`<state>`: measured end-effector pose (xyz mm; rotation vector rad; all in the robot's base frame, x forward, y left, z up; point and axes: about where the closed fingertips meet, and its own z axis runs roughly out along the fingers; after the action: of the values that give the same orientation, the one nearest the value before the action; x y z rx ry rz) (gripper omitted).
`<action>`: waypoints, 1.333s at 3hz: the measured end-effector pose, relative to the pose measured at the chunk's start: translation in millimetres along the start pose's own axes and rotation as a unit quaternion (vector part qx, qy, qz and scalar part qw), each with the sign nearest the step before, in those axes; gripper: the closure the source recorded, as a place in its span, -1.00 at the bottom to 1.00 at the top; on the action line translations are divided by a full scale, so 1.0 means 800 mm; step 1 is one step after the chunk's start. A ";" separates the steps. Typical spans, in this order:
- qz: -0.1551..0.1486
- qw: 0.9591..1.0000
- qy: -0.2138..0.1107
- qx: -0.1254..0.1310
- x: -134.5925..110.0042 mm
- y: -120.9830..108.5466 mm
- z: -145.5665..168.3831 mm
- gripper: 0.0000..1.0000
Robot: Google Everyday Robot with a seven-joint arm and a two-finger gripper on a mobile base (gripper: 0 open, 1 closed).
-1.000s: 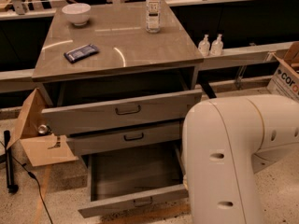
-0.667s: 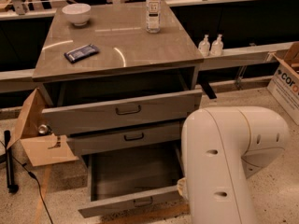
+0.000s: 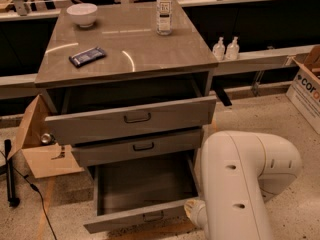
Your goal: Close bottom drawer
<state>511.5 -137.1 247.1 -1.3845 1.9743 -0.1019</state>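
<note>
The bottom drawer (image 3: 137,215) of the grey-brown cabinet stands pulled far out, its inside empty, its narrow front panel low at the picture's bottom with a small dark bar handle (image 3: 153,217). My white arm (image 3: 237,184) bends down at the drawer's right front corner. The gripper itself shows just left of the arm, at the right end of the drawer front. The middle drawer (image 3: 137,147) and the top drawer (image 3: 132,119) are each pulled out a little.
On the cabinet top (image 3: 125,49) stand a white bowl (image 3: 82,13), a clear bottle (image 3: 164,9) and a dark flat packet (image 3: 87,56). An open cardboard box (image 3: 37,149) lies left of the cabinet. Two small bottles (image 3: 225,48) sit on a ledge at right. A cardboard box (image 3: 306,86) stands far right.
My arm has swung lower and to the left, closer to the bottom drawer's right front corner. The drawers have not visibly moved.
</note>
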 end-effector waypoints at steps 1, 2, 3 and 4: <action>0.034 0.999 0.007 0.000 0.023 0.025 0.006 1.00; 0.068 0.998 0.010 -0.006 0.043 0.052 0.014 1.00; 0.098 0.995 -0.001 -0.007 0.056 0.072 0.030 1.00; 0.122 0.992 -0.012 -0.004 0.072 0.081 0.051 1.00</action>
<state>474.2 -145.3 159.6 -1.1340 2.1076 0.0355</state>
